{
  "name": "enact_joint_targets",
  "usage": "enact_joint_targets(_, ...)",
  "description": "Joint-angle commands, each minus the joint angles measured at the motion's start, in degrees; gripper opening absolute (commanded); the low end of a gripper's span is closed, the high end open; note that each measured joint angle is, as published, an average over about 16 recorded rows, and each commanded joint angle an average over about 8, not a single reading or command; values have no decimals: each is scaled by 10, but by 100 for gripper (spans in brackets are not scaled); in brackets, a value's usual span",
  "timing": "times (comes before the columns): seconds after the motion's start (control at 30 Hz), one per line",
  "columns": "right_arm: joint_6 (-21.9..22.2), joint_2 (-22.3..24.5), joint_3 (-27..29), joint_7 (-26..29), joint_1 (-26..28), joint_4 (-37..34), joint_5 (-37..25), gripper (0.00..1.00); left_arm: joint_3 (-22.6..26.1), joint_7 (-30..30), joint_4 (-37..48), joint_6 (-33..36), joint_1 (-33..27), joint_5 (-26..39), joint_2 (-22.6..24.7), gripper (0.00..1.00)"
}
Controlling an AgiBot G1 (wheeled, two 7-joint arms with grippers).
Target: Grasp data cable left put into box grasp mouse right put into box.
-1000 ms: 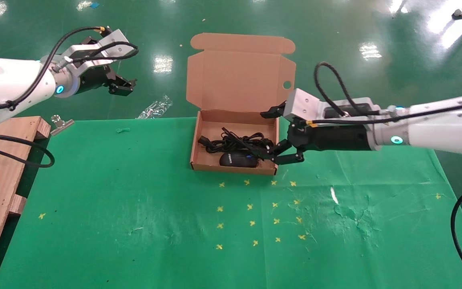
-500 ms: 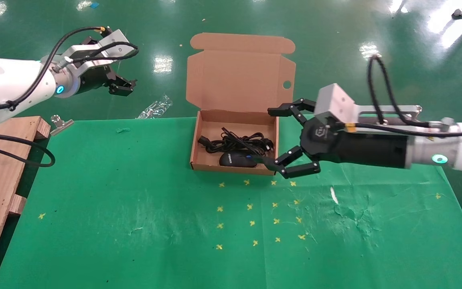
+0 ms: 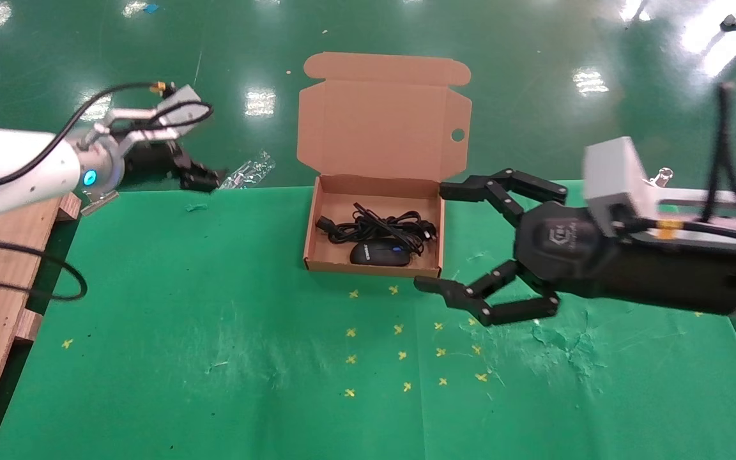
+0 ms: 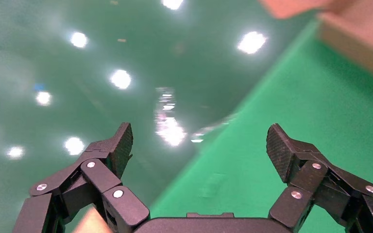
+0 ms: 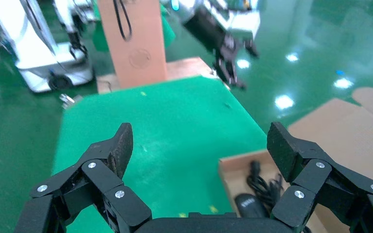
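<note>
Box (image 3: pixel 377 124) sits at 12 o'clock on the green surface (image 3: pixel 214 332), lid propped up so the tray stays reachable. Cable (image 3: pixel 377 227) is bundled inside; mouse (image 3: pixel 379 254) lies just in front, touching it. Right claw (image 3: pixel 448 239), spread and empty, hangs at the box's 3 o'clock. Left claw (image 3: pixel 205 179), also spread and empty, is at 10 o'clock. Packing appears done.

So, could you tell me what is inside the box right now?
Inside the box lie the data cable and the mouse in front of it. Whatever sits beneath them is hidden.
</note>
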Motion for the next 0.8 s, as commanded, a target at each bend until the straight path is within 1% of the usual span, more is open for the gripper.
enact_joint_targets(0.03,-6,11,7,8,-12,16,18,100,-15,15,-8,18,12,-29,-8,100)
enact_joint_targets(0.47,-41,80,48,59,-84,111,126,100,-115,110,-60,133,88,-221,-59,100)
enact_joint_targets(0.57,-44,86,52,63,-90,119,135,100,-138,132,-73,160,105,-265,-70,100)
enact_joint_targets(0.8,-44,87,51,63,-90,119,136,100,-191,183,-101,222,146,-368,-98,100)
